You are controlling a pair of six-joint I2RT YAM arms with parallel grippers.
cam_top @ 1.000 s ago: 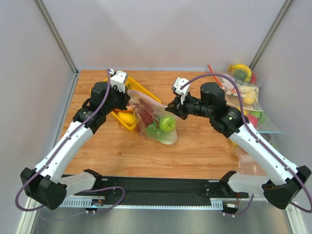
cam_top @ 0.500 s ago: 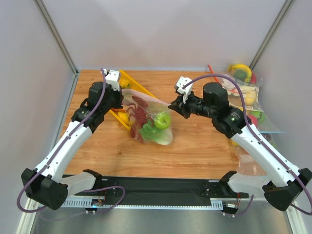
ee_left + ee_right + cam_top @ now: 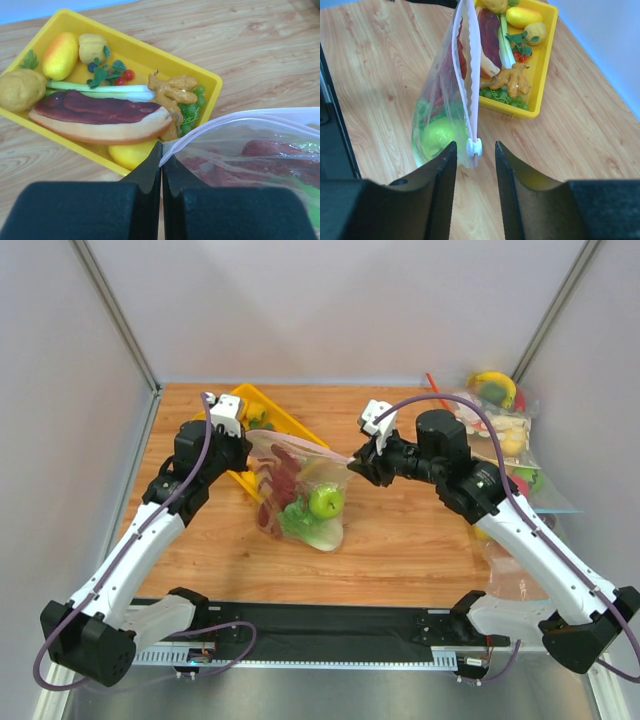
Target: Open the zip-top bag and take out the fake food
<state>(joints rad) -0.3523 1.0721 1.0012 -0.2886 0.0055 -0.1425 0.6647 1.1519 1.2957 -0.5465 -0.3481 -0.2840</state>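
The zip-top bag (image 3: 300, 490) hangs stretched between my two grippers, its pale zip strip along the top. Inside show a red lobster (image 3: 278, 472), a round green fruit (image 3: 325, 502) and green lettuce (image 3: 295, 522). My left gripper (image 3: 248, 446) is shut on the bag's left corner, and the left wrist view shows the strip's end (image 3: 172, 150) pinched between the fingers (image 3: 150, 170). My right gripper (image 3: 475, 145) is open at the bag's other end. The white slider (image 3: 474, 147) sits between its fingertips, with a gap on each side.
A yellow tray (image 3: 285, 420) of toy food lies behind the bag, at the back left near my left gripper. A heap of other clear bags with toys (image 3: 505, 430) fills the right edge of the table, beside my right arm.
My right gripper has opened and let go of the slider. My left gripper has moved left and slightly down with the corner, and the bag now hangs more upright.
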